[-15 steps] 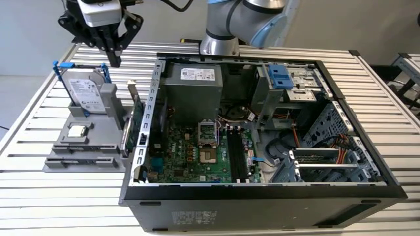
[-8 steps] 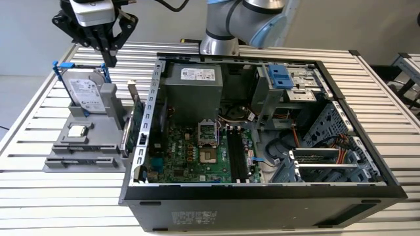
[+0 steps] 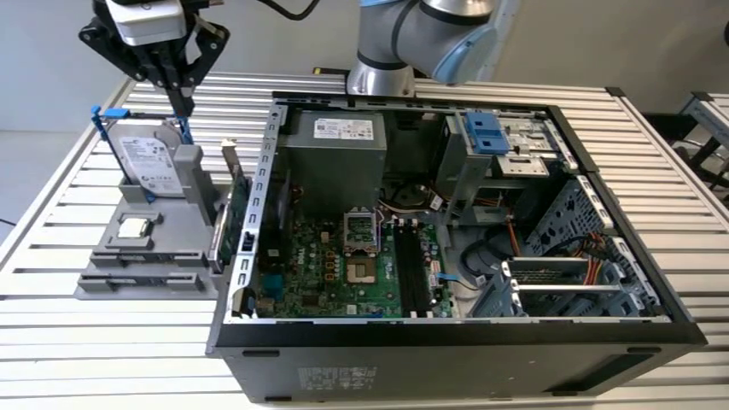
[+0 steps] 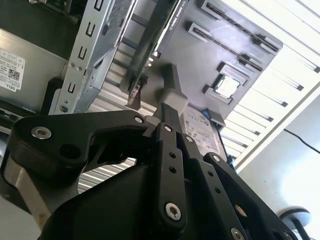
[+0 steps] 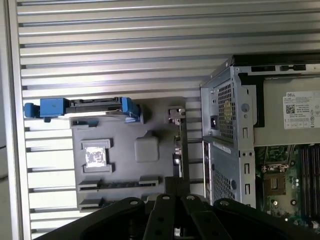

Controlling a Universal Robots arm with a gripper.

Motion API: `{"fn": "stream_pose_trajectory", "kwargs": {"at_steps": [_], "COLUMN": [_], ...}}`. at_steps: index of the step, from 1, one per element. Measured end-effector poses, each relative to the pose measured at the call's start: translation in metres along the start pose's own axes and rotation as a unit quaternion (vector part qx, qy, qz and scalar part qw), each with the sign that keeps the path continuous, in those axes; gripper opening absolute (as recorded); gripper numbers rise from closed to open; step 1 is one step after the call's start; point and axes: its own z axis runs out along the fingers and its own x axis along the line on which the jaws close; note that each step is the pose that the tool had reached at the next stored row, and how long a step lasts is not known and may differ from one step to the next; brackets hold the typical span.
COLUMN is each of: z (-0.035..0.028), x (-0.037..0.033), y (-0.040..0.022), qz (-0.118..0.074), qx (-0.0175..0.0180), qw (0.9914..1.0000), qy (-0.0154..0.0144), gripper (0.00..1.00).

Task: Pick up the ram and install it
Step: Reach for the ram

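Hovering above the gray parts holder (image 3: pixel 108 282) on the table (image 3: pixel 68 350), the end effector (image 3: pixel 184 109) has its fingers pressed together with nothing between them.
In the exterior view it hangs over the upright hard drive (image 3: pixel 148 161), well clear of it, and the open computer case (image 3: pixel 456 346) sits just beside the holder. I cannot pick out the ram for certain: the one thin board plainly seen on edge, at the holder's case side, is the green card (image 3: pixel 242 220) with a metal bracket.

a robotics lab: an open computer case (image 3: pixel 456 363) and grey parts fixture (image 3: pixel 135 280) on a slatted aluminium table (image 3: pixel 674 149).
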Motion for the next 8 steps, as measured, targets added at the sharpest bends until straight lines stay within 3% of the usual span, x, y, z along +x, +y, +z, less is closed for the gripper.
{"fn": "stream_pose_trajectory", "kwargs": {"at_steps": [8], "z": [-0.0002], "x": [0.0086], "y": [-0.0006], "qz": [0.0], "qx": [0.0], "qw": [1.0], "qy": [0.0], "gripper": [0.0]}}
